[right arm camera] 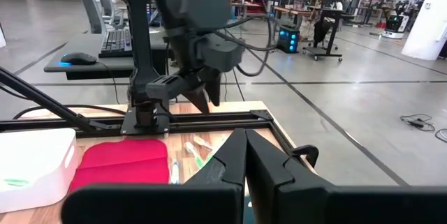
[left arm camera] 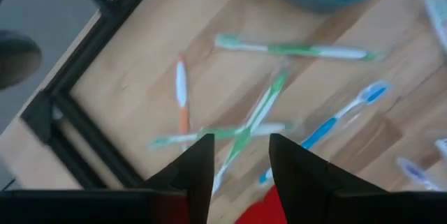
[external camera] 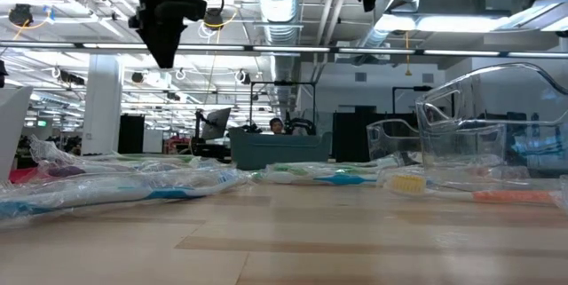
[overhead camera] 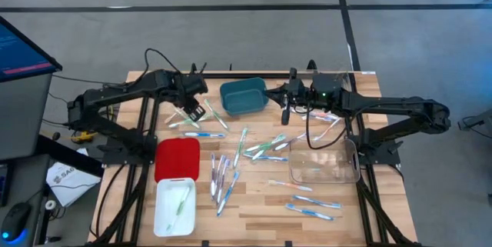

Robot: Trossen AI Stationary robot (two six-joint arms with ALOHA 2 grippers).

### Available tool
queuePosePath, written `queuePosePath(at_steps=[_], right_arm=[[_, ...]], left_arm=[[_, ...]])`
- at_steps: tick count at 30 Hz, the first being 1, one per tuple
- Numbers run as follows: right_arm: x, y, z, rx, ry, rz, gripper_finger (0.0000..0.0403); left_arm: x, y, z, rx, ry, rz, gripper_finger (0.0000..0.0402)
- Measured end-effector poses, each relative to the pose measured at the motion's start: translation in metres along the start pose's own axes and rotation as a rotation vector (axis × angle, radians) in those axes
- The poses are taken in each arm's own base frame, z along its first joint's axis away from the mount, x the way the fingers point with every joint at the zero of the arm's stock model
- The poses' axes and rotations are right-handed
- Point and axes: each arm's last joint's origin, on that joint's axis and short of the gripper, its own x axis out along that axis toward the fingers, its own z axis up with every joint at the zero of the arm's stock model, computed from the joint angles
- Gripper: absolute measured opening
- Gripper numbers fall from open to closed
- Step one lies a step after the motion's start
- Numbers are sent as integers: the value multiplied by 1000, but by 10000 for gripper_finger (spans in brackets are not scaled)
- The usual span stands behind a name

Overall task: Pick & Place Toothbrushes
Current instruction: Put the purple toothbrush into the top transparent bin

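Several toothbrushes (overhead camera: 261,148) in green, blue, pink and orange lie scattered flat on the wooden table (overhead camera: 254,216). One green toothbrush (overhead camera: 181,199) lies in the white tray (overhead camera: 163,218). My left gripper (overhead camera: 194,111) hangs open above the far left cluster, pointing steeply down. Its wrist view shows crossed green toothbrushes (left arm camera: 253,114), an orange one (left arm camera: 181,93) and a blue one (left arm camera: 342,112) on the table below its fingers (left arm camera: 199,165); nothing is between them. My right gripper (overhead camera: 286,110) is shut and empty, held level beside the teal bin (overhead camera: 244,97).
A red cloth (overhead camera: 177,158) lies just beyond the white tray at the left. A clear plastic container (overhead camera: 324,162) stands at the right, with more toothbrushes (overhead camera: 311,205) in front of it. The black table frame (left arm camera: 77,123) runs along the left edge.
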Motion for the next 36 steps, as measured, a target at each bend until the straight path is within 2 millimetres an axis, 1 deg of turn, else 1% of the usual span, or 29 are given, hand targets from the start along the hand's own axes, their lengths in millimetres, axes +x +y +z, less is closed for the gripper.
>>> queuePosePath(at_steps=[5,8,11,14,16,18,20,24,28,31,36], right_arm=[[0,0,-2,0,23,2,0],[-1,0,-5,1,50,4,0],[-4,2,-5,31,77,9,0],[-10,4,-4,98,100,17,0],[-15,7,-2,103,106,29,0],[-20,11,0,101,118,44,0],[-24,16,1,97,127,66,0],[-31,28,3,88,142,118,0],[-33,40,4,81,142,166,0],[-35,48,4,75,145,199,0],[-38,60,3,65,161,247,0]], left_arm=[[3,6,9,12,-40,-71,130],[11,1,12,28,-68,-145,130],[29,-7,7,45,-60,-233,130],[55,-17,-3,53,-56,-310,130],[70,-23,-9,56,-68,-340,130],[81,-25,-16,56,-61,-346,130],[87,-28,-22,48,-43,-345,130],[90,-40,-33,71,-15,-369,131],[84,-59,-41,89,-8,-444,131],[78,-73,-46,61,1,-506,131],[68,-92,-59,-14,49,-541,131]])
